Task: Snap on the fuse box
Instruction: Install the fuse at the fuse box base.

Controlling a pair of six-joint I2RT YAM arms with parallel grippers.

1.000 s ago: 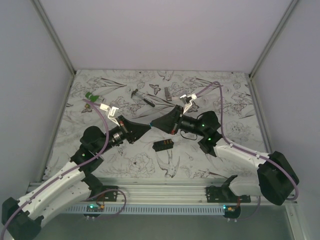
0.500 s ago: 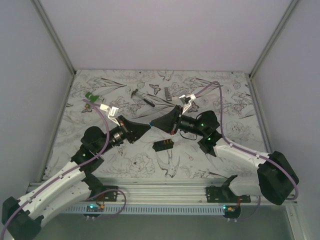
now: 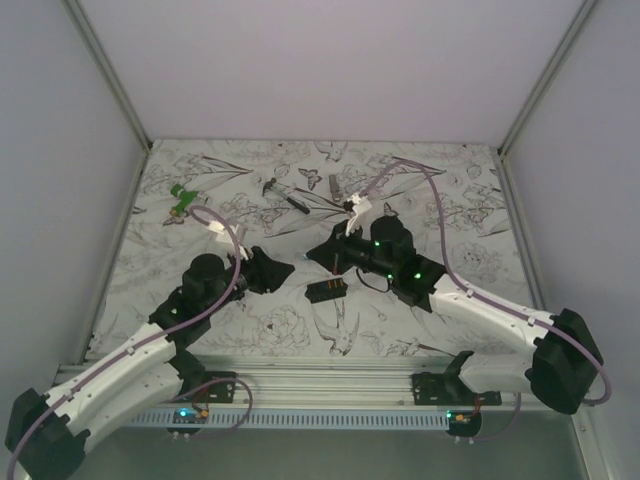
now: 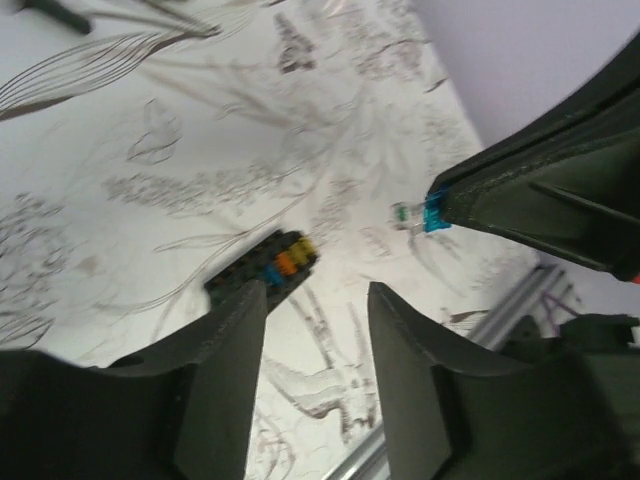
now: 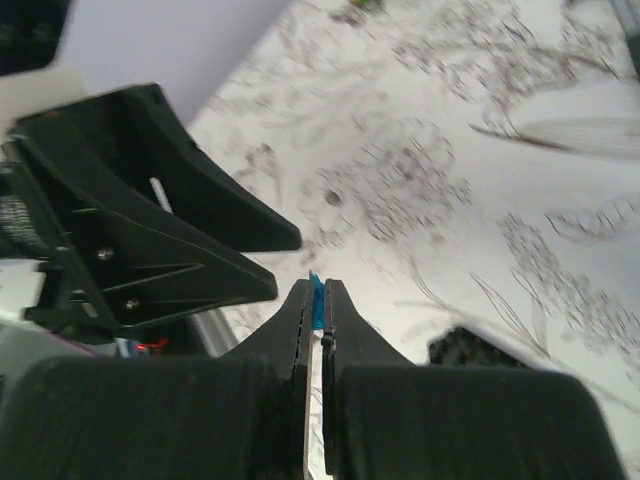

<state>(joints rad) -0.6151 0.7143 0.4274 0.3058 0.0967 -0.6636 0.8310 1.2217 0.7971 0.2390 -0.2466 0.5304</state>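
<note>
Note the fuse box [image 3: 327,291] lying flat on the flower-patterned table [image 3: 450,200], coloured fuses up, just in front of both arms' tips. Find the left pincer [image 3: 287,271] released, fingers [image 4: 225,340] spread with nothing between them, above the box's near end. See the right pincer [image 3: 313,256] clenched on a small blue piece [image 5: 316,290], just beside the left pincer. Farther back, spot a green piece [image 3: 182,194] and a dark stick [image 3: 285,197].

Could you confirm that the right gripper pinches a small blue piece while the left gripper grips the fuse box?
Not quite: the left gripper grips nothing; its jaws stand open and the fuse box lies on the table beyond them, as the left wrist view shows. The right gripper does pinch the small blue piece.
</note>
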